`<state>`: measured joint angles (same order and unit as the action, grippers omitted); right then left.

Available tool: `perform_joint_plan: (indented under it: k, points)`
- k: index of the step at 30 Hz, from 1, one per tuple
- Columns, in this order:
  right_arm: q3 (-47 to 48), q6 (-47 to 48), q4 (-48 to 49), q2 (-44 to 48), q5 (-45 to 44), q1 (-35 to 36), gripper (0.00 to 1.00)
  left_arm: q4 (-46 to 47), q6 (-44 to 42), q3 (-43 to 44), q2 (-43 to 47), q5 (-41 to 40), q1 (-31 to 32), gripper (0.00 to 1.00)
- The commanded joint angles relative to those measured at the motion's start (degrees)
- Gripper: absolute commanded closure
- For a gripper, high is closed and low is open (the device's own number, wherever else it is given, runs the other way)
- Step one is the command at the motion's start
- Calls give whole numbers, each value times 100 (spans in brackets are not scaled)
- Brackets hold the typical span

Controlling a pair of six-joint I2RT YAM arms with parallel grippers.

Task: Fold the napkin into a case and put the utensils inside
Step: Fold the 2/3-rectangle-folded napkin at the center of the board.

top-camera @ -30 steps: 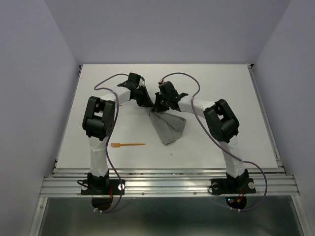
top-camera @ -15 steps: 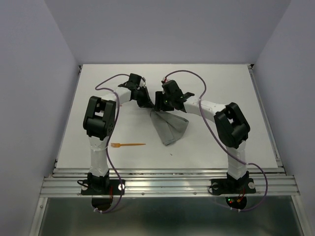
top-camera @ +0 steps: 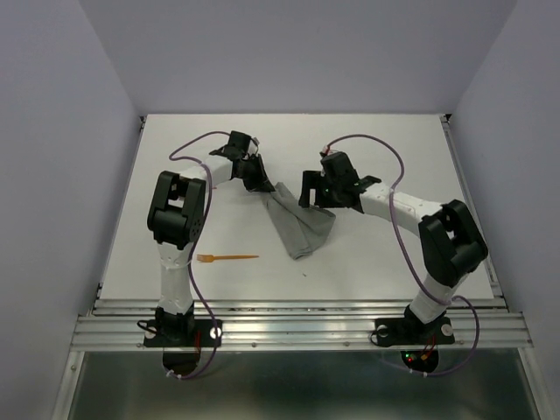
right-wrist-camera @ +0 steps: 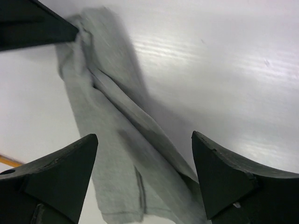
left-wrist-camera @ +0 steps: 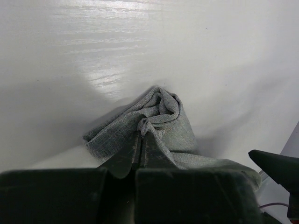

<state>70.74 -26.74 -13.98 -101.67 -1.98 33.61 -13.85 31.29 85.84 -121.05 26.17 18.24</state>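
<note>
I have the left hand (top-camera: 260, 181) clamped shut on the far end of the napkin (top-camera: 302, 229). In the left wrist view its fingertips (left-wrist-camera: 142, 140) meet tight on a bunched ridge of the grey cloth (left-wrist-camera: 159, 121), so that end is pinched and gathered rather than flat. The right hand (top-camera: 308, 188) stands just right of that spot with its jaws spread wide and nothing between them. Its own camera looks down through the gap (right-wrist-camera: 143, 137) onto the cloth (right-wrist-camera: 117, 154) lying on the bench (top-camera: 394, 149). The napkin sits about mid-bench as a narrow, creased strip running from the pinched far end toward me. It is wider and looser at the near end, with a fold line along its length. I judge I am late in the folding step: the cloth is close to a case in outline but rumpled, and no pocket mouth shows clearly. Nothing is inside it yet. The orange fork (top-camera: 229, 257) lies flat on the bench, left of the strip's near end and well apart from it, close to the left arm. I can find only that one orange piece, and a sliver of it shows at the left edge of the right wrist view (right-wrist-camera: 7, 161). Next I reckon I must take the loose right edge with the right hand and fold it in, while the left keeps hold of the far end. Then I would use the free right hand to flatten or hold open an edge before going for the fork.
</note>
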Motion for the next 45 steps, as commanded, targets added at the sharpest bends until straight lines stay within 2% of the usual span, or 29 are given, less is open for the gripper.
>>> perform_joint_plan:
  k: [1, 7, 10, 12, 13, 16, 21, 22, 26, 31, 35, 42, 45]
  points:
    - [-874, 29, 70, 700, 539, -372, 10, 5, -193, -129, 38, -7, -31, 100]
    - [-1668, 73, 448, 1105, 1182, -513, 5, 5, -202, -147, 47, 11, -31, 100]
    - [-1783, 38, 588, 1140, 1419, -513, 7, 14, -202, -173, 82, 2, -31, 100]
    - [-1879, 3, 729, 1184, 1673, -513, 13, 14, -202, -182, 99, -7, -31, 100]
    - [-1932, 2, 825, 1245, 1761, -513, 21, 14, -193, -182, 100, -16, -31, 100]
    - [-1994, -33, 967, 1351, 1771, -513, 36, 14, -176, -173, 100, -16, -31, 100]
    - [-2038, 2, 1002, 1465, 1771, -513, 49, 14, -167, -173, 100, -16, -31, 100]
    - [-2038, 11, 1011, 1483, 1754, -513, 57, 14, -176, -173, 91, -16, -31, 100]
    - [-2029, 2, 994, 1545, 1683, -513, 78, 14, -158, -156, 82, 2, -31, 100]
    - [-1906, 204, 757, 1554, 1464, -320, 91, -13, -167, -120, 64, -16, -31, 100]
    - [-1827, 423, 590, 1562, 1026, -31, 96, -22, -167, -120, 56, -16, -31, 100]
    - [-1660, 705, 264, 1422, -29, 857, 98, -22, -149, -112, 47, -25, -31, 100]
    - [-1625, 784, 211, 1308, -364, 1033, 98, -30, -149, -85, 38, -16, -31, 100]
